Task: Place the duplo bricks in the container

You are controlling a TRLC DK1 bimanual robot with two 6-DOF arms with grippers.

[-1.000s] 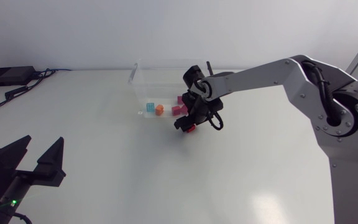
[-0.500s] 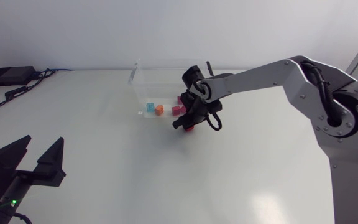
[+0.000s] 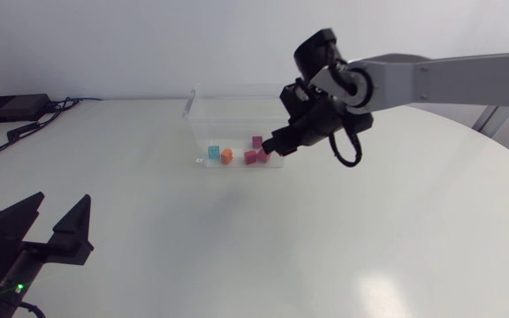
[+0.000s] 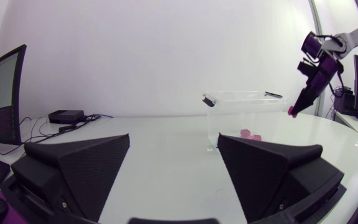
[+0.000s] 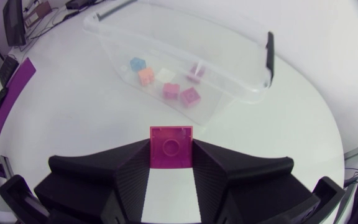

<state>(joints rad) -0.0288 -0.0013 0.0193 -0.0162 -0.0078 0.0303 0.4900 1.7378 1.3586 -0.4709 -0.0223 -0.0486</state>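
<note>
right claw (image 3: 273,151) risen with magenta brick (image 5: 171,147), now seemingly above container (image 3: 198,119) rim.

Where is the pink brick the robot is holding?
In the right wrist view, the pink brick is pinched in the right gripper, up in the air just short of the clear box.

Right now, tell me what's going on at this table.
The right arm's black gripper is shut on a magenta duplo brick, held up in the air close to the clear plastic container, not yet in it. A teal brick, an orange brick and some pink bricks already lie inside. The left arm's black gripper sits open and empty, well away from the container.
</note>
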